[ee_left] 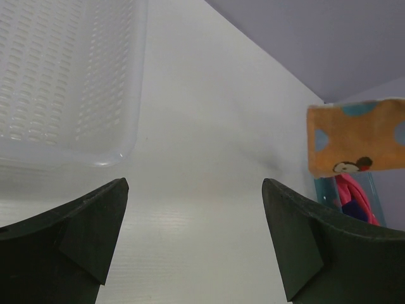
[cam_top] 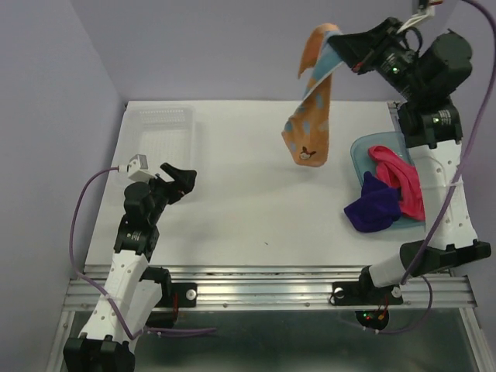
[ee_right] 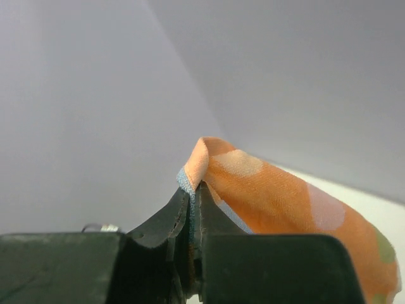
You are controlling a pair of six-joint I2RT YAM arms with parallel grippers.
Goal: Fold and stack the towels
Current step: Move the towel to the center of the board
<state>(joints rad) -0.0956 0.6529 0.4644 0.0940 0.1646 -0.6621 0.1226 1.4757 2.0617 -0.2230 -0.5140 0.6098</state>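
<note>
Step in hand: first towel picked, not yet laid out. Right gripper (cam_top: 342, 44), upper right of top view, is pressed together on a corner of the orange towel (cam_top: 314, 108), which hangs clear above the desk (cam_top: 248, 217). Purple towel (cam_top: 372, 208) and pink towel (cam_top: 403, 184) sit in the teal tub (cam_top: 363, 147), right side. Left gripper (cam_top: 177, 177), lower left, is spread and empty. Next move likely calls for lowering the orange towel flat onto the desk, with the left gripper taking another corner.

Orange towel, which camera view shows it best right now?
The top external view: the orange towel shows at full length, hanging from the shut right end effector. The left wrist view catches only its lower end at the frame's right edge. The right wrist view shows the pinched corner and a broad stretch of the towel, not all of it.
</note>
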